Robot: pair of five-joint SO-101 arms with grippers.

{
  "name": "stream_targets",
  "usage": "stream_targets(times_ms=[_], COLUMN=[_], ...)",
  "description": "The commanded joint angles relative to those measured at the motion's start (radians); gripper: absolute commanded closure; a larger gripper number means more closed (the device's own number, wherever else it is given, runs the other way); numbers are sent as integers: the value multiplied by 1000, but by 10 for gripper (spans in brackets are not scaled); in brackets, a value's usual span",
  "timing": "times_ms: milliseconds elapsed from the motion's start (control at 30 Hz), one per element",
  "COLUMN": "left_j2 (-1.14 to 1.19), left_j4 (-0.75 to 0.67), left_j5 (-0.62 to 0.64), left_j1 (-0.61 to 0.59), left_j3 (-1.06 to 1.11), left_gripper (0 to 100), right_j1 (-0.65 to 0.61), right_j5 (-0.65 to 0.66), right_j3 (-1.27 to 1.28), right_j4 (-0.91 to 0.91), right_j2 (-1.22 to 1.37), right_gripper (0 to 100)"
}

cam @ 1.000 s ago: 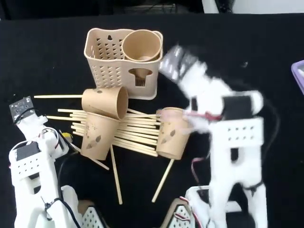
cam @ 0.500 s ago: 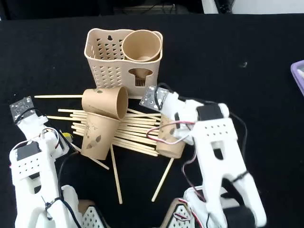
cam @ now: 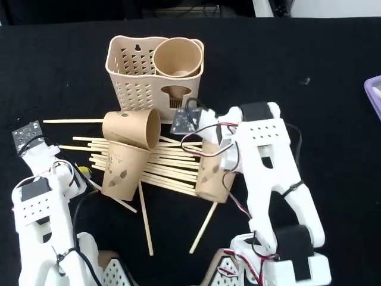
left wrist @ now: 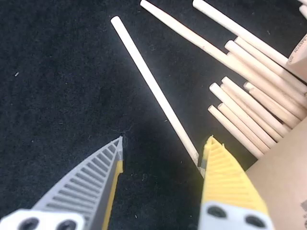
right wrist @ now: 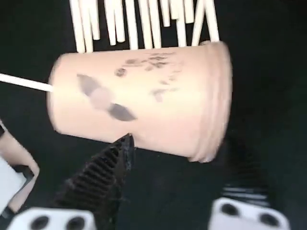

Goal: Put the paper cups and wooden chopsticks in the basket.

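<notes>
there, three fallen paper cups (cam: 131, 127), one basket (cam: 128, 74)

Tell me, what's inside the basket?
A cup stands at one end of the basket, mouth up. The basket's floor is hidden by its wall and the cup, so anything lying there can't be seen.

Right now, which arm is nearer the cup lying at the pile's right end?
Right. The right arm holds its jaws over that cup; the left arm sits beyond the chopsticks' opposite ends.
</notes>
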Motion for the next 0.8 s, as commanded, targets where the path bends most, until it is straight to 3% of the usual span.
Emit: stream_targets(times_ms=[0, 200, 433, 767], left_j2=[-8, -8, -8, -8], left_j4=[-14, -14, -14, -14], left_j5=[2, 2, 2, 2], left_j1=[-10, -10, -10, -10], left_j3=[-2, -2, -4, -2], left_gripper=[733, 733, 733, 733], right_j1=[3, -5, -6, -6], right_j5=[26, 32, 26, 21], right_j3=[-48, -127, -185, -54], right_j4=[28, 153, 275, 199], right_j2=[2, -42, -213, -390], right_gripper=[868, 988, 987, 988])
